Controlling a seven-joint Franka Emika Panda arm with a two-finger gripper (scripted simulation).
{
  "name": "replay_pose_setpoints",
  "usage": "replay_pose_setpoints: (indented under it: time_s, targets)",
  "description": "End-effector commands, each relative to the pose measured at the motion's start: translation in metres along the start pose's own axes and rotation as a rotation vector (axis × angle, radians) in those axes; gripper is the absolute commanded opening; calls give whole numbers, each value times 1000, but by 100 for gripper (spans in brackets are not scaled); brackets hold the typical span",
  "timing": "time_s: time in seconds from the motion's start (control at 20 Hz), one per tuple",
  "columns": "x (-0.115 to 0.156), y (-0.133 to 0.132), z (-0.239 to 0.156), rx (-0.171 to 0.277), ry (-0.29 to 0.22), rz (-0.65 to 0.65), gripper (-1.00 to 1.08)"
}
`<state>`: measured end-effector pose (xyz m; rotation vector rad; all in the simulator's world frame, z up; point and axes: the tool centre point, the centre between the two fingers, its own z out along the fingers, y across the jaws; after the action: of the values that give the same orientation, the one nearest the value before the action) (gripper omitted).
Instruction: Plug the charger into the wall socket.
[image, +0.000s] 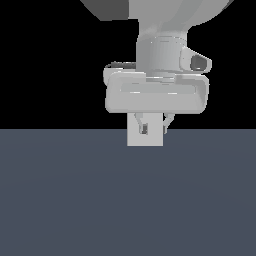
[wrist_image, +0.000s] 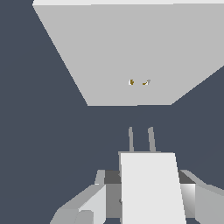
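Holding the charger (wrist_image: 151, 188) between closed fingers (wrist_image: 89, 205), your gripper (image: 154, 125) aims its prongs (wrist_image: 141, 139) at the wall socket (wrist_image: 127, 52).

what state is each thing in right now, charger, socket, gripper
charger: held between the gripper fingers, two prongs pointing toward the socket, not yet inserted
wall socket: upright plate, two small holes visible, nothing plugged in, gap between it and the prongs
gripper: shut on the charger, low over the floor
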<state>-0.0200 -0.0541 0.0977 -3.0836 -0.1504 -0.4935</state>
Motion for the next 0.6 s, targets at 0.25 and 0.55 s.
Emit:
replay_pose_setpoints:
  time_s: [0.25,0.55]
  targets:
    - [3,3,-2,6,-1,-16,-100]
    - [5,3,-1,6,-2,-15,-100]
